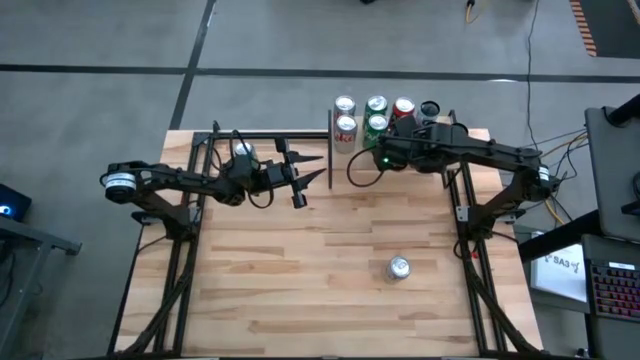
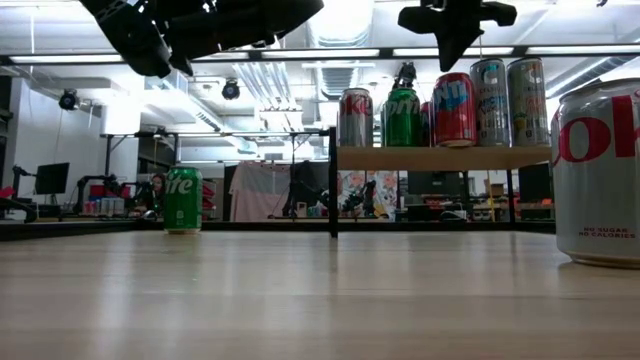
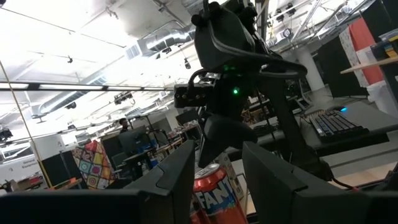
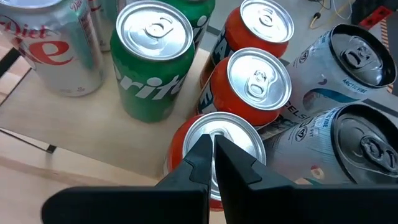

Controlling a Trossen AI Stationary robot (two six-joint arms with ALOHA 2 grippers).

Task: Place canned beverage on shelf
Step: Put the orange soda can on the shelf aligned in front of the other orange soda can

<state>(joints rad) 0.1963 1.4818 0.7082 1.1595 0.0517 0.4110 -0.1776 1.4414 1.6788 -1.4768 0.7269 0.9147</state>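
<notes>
The left gripper [image 1: 300, 176] hangs near ten o'clock with fingers parted, holding nothing. The shelf [image 1: 392, 139] sits at one o'clock, crowded with cans. The right gripper [image 4: 212, 155], fingers pressed together, hovers over its orange can [image 4: 217, 134]. A lone silver can [image 1: 399, 267] stands at five o'clock.

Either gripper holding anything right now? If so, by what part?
Nothing is held. The right gripper hovers over the orange can on the shelf, jaws shut on nothing. The left gripper hangs over the table, jaws parted and empty.
</notes>
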